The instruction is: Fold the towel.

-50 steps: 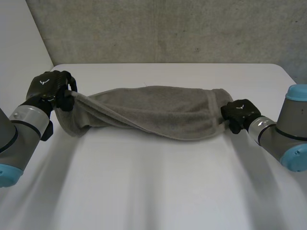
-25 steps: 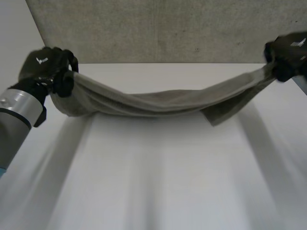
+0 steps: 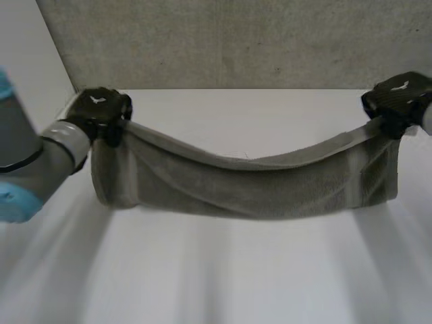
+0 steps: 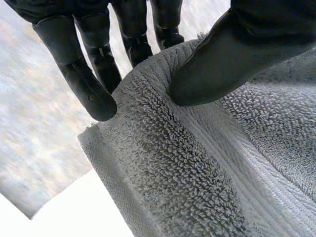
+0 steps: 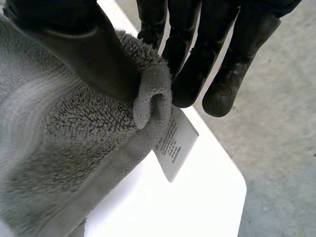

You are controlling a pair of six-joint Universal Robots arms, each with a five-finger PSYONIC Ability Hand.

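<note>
Table [image 3: 223, 270]: white with rounded corners, a grey wall [image 3: 236, 40] behind it
Towel [image 3: 250, 185]: grey terry, hung lengthwise between the two hands over the far half of the table; its upper edge sags in the middle and its lower edge is low over the tabletop, and I cannot tell whether they touch
Left hand [image 3: 101, 111]: clamped on the towel's upper corner at its own side; its wrist view shows the thumb pressed into the pile and the fingers behind the hem, with the cloth pinched between
Right hand [image 3: 398, 98]: clamped on the opposite upper corner; its wrist view shows the thumb over the cloth, the fingers behind, and the corner curled into a small roll at the thumb tip
Care tag [image 5: 173, 145]: white, hanging from the hem just beside the right hand's fingertips, with several lines of fine print too small to read
Emblem [image 3: 96, 100]: a small white winged mark on the back of each hand, head view
</note>
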